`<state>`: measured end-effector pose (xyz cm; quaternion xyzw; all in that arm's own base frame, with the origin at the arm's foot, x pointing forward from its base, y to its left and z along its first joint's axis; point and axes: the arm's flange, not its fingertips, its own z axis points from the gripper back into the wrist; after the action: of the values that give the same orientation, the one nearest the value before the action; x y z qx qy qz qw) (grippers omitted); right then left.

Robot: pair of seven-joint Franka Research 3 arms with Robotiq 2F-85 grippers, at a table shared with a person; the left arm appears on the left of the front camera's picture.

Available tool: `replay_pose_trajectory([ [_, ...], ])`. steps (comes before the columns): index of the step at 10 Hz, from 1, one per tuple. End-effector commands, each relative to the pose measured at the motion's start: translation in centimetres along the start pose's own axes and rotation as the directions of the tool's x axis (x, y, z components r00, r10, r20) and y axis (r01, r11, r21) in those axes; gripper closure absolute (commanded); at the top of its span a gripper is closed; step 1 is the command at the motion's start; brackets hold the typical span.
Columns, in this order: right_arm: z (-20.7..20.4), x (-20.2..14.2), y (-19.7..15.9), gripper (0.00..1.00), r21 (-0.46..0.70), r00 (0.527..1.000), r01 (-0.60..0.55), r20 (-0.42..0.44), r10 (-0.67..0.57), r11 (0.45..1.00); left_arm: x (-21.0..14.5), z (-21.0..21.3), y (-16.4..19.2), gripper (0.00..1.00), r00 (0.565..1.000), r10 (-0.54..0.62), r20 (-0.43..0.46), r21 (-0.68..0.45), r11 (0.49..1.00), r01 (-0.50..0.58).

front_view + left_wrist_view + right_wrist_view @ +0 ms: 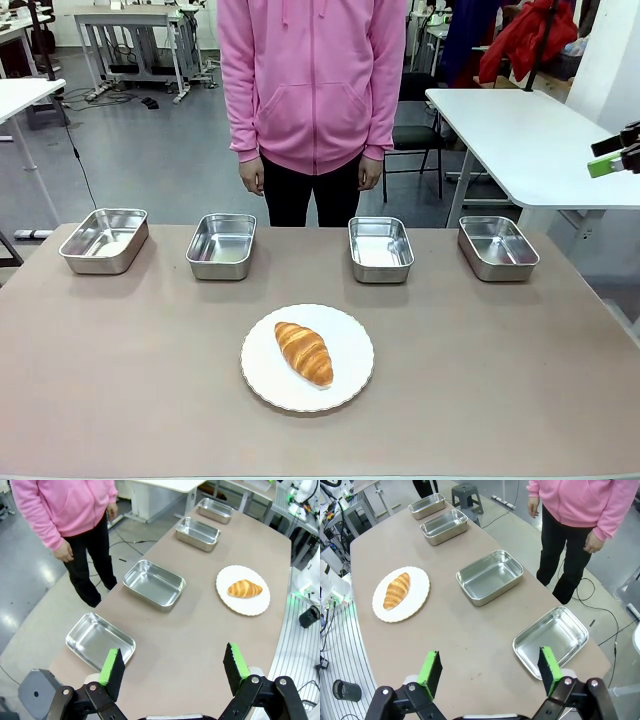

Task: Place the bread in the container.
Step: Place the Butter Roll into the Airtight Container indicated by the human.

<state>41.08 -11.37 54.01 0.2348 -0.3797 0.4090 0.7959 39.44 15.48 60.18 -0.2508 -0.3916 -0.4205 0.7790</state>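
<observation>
Left of the white plate (262, 378), raised off the table (500, 380): left gripper (172, 652) spread wide, empty. Right of the plate, likewise raised: right gripper (489, 655) released, gripping nothing. On the plate, lying diagonally: bread (304, 352). Beyond the plate, in a row: four steel containers (220, 268). Farther still beyond the plate: a person (312, 80) standing, hands down.
</observation>
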Motion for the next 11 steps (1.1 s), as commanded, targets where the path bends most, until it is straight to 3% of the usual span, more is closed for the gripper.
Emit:
replay_pose_trajectory([
  [1,0.02,0.16,0.10,0.00,0.002,1.000,-0.005,0.005,0.005,1.000,-0.05,0.10,-0.05,0.00,1.000,-0.001,0.003,0.001,1.000,0.001],
  [11,0.02,0.16,0.10,0.00,0.002,1.000,-0.005,0.005,0.005,1.000,-0.05,0.10,-0.05,0.00,1.000,-0.001,0.003,0.001,1.000,0.001],
])
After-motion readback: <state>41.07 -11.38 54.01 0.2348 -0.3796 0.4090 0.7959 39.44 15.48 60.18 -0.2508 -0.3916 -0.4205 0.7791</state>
